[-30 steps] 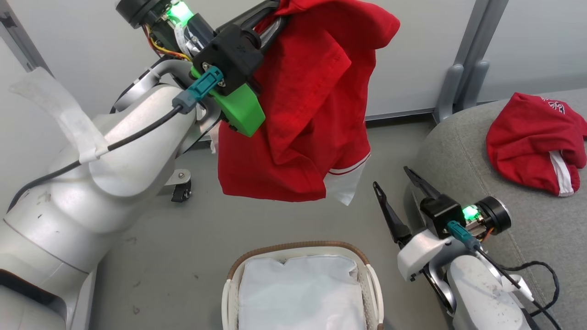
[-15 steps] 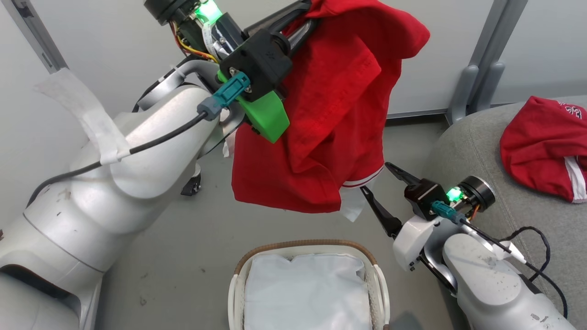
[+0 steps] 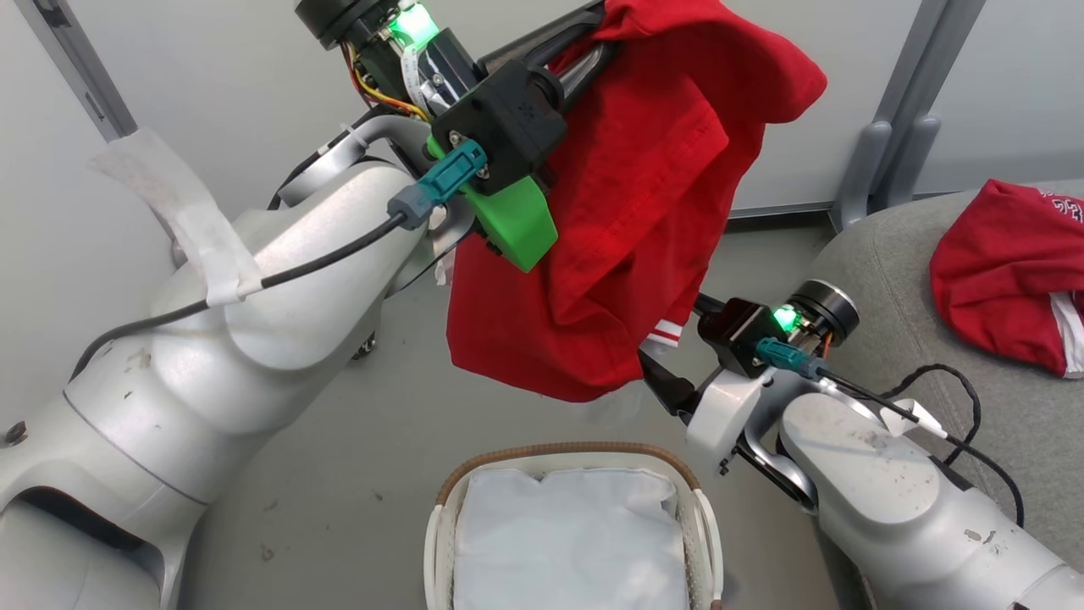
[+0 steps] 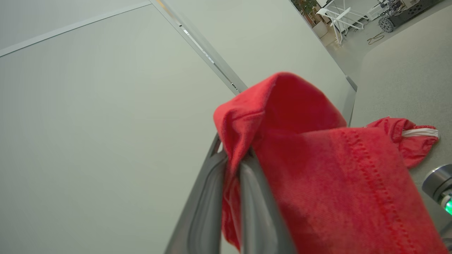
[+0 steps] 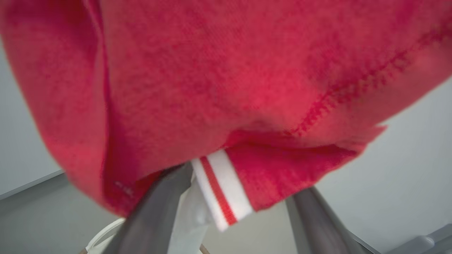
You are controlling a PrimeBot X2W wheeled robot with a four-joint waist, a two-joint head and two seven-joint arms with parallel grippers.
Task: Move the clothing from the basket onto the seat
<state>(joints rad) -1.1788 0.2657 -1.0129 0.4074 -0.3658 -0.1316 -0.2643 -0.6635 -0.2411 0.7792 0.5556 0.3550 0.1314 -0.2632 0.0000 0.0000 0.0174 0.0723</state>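
My left gripper [image 3: 593,42] is raised high and shut on a plain red garment [image 3: 627,229], which hangs from it above the floor. In the left wrist view the fingers [image 4: 247,197] pinch a fold of that cloth [image 4: 317,169]. My right gripper [image 3: 682,352] stands open right under the hanging hem. In the right wrist view the hem's white-striped trim [image 5: 219,187] dangles between the spread fingers [image 5: 152,211]. A second red garment [image 3: 999,288] with white trim lies on the grey seat [image 3: 881,280]. The basket [image 3: 559,449] stands below, holding its white liner [image 3: 567,542].
A pale wall panel with a grey post [image 3: 881,152] stands behind. The grey floor [image 3: 339,474] lies between my left arm and the basket. A black cable [image 3: 957,381] loops off my right wrist over the seat's edge.
My left gripper has held the hanging garment nearly in place. The right gripper has risen up and left until its open fingers sit under the hem.
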